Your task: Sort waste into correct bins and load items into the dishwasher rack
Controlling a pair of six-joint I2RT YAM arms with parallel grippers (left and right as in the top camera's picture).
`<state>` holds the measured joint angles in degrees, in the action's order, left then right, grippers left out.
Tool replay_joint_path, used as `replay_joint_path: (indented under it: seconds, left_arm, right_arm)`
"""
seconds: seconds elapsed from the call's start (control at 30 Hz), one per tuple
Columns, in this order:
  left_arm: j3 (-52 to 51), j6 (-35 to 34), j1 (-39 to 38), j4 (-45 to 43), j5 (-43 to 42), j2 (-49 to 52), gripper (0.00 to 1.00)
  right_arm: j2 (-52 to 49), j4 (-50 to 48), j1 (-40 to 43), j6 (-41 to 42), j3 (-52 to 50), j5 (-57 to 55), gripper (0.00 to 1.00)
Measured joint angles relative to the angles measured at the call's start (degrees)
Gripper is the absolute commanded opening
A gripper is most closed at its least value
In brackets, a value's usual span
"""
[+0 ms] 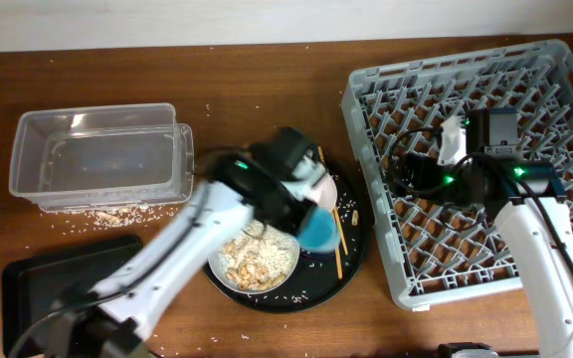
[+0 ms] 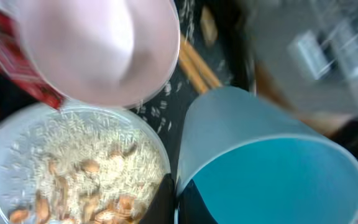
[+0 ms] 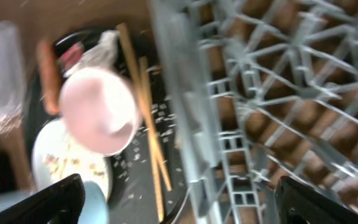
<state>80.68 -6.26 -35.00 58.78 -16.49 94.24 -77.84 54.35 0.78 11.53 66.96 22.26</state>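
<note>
My left gripper [image 1: 311, 221] is shut on the rim of the light-blue cup [image 1: 319, 232], one finger inside and one outside [image 2: 180, 198], holding it just right of the white plate [image 1: 257, 261] of rice and peanuts [image 2: 73, 168]. The white-pink bowl [image 2: 98, 50] sits just behind, next to the chopsticks [image 1: 338, 239] and the red wrapper [image 2: 17, 68]. In the right wrist view the carrot [image 3: 47, 74] and tissue [image 3: 101, 46] lie beyond the bowl [image 3: 98, 109]. My right gripper [image 1: 411, 177] is open and empty over the left part of the grey rack [image 1: 525, 80].
The plate, bowl and chopsticks rest on a large round black tray [image 1: 358, 254]. The clear tub [image 1: 97, 157] stands at the far left with rice grains spilled at its front. The flat black tray [image 1: 48, 288] lies at the front left under my left arm.
</note>
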Motion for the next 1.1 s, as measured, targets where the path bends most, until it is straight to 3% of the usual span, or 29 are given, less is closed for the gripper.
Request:
replay_joint_path:
  seconds: [0.1,0.13,0.27,0.37,0.43,0.6,0.7,0.87,1.0,1.1]
  left_arm:
    - [0.61,0.79,6.93,-2.75,-10.10,-1.77,0.00]
    - [1.03,1.73,13.31,-4.42,-19.71,-2.08,0.00]
    - [1.03,2.82,24.20,-5.81,-39.01,-1.99,0.00]
    - [1.03,3.48,27.52,-7.48,-53.11,-1.99,0.00]
    - [1.03,3.54,27.78,-7.65,-57.99,-1.99,0.01]
    - [1.03,3.67,27.82,-7.63,-64.37,-1.99,0.00]
    - [1.03,3.67,27.82,-7.61,-65.81,-1.99,0.01]
    - [1.03,3.67,27.82,-7.56,-68.02,-1.99,0.00]
    - [1.03,3.67,27.82,-7.63,-68.91,-1.99,0.00]
    - [1.03,3.67,27.80,-7.65,-69.07,-1.99,0.00]
  right_arm:
    - [0.00,-3.34,0.00,-6.56,0.00,11.39,0.91]
    - [0.00,-4.00,0.00,-7.89,0.00,14.58,0.91]
    - [0.00,-10.32,-0.07,-14.45,0.00,31.95,0.91]
    - [0.00,-17.64,-1.36,-16.65,0.00,42.88,0.91]
    - [-0.04,-23.15,-2.69,-17.14,-0.13,47.69,0.91]
    - [0.00,-34.99,-8.59,-17.09,-0.09,57.90,0.91]
    - [0.00,-35.95,-11.13,-16.24,-0.09,58.86,0.91]
    - [-0.02,-36.33,-14.84,-14.58,-0.09,55.19,0.72]
    - [-0.02,-38.34,-15.30,-13.84,-0.11,53.77,0.74]
    - [-0.02,-41.29,-15.37,-12.59,-0.11,53.66,0.82]
